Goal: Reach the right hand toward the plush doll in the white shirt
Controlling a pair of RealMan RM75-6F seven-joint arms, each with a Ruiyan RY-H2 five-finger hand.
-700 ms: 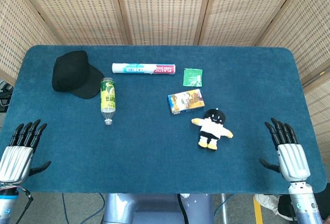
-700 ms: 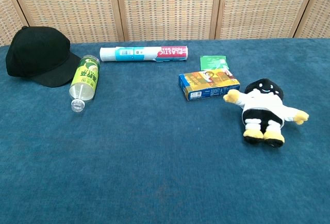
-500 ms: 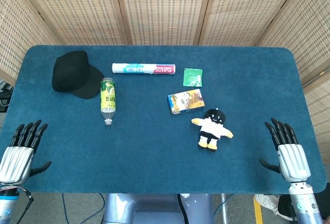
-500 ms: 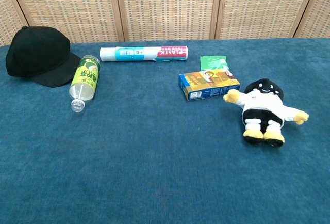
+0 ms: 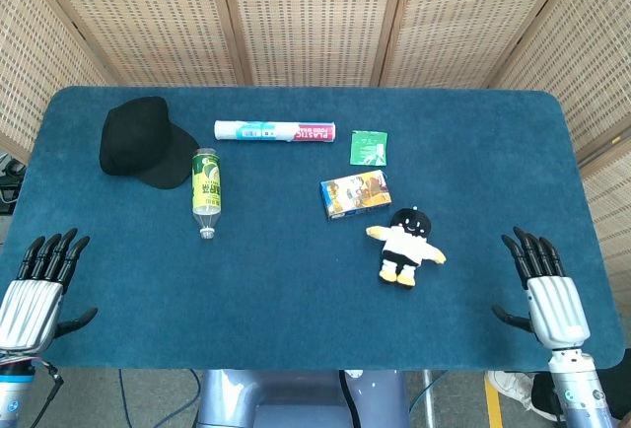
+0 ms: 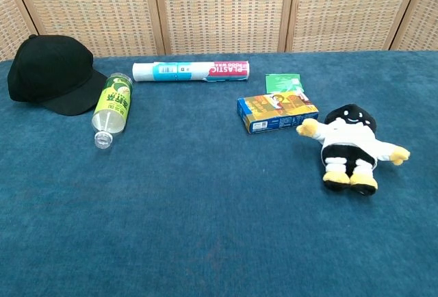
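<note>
Right hand (image 5: 548, 285) at the near right edge of the table (image 5: 473, 142), fingers spread and pointing away, holding nothing. Left hand (image 5: 39, 285) likewise spread and empty at the near left edge. Neither hand visible in the chest view.

Plush doll (image 5: 405, 245) lying flat on its back, to the left of the right hand and slightly farther out, well apart from it. Black head pointing away, white shirt across the middle, yellow arms spread, yellow feet nearest.

Judged soft, light and compressible, unlikely to slip or break; likely to deform under the fingers. Best hold probably around the white-shirted torso, from above, rather than by a thin arm or foot.

Blue box (image 5: 355, 193) just beyond the doll's head, close to its raised arm, apparently not touching. Green packet (image 5: 369, 147) farther out. Roll (image 5: 274, 131), bottle (image 5: 206, 191) lying on its side, and black cap (image 5: 143, 142) all far to the left. Nothing lying between right hand and doll; approach path judged open.
</note>
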